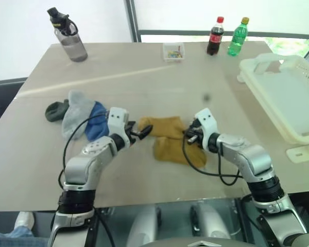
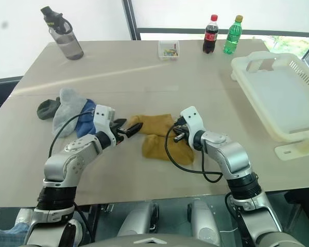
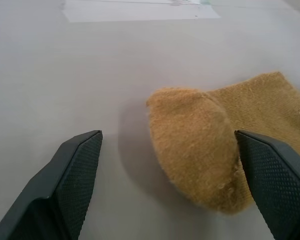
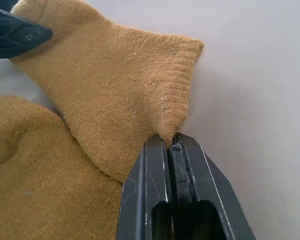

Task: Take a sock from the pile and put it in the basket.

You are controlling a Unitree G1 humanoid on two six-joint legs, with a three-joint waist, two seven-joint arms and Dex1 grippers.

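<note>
Mustard sock lies on bench between both pincers, at 3 o'clock from pile.
Right pincer clamped on cuff corner.
Left pincer spread wide at toe, nothing gripped.
Sock judged light, limp, likely to droop and trail; pinch at cuff judged sound.
Basket at 2 o'clock from sock, well apart.

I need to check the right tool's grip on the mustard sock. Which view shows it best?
The right wrist view: the right tool is shut on the mustard sock, pinching its cuff edge. The eye views show the pinch from afar; the left wrist view shows the sock's toe.
</note>
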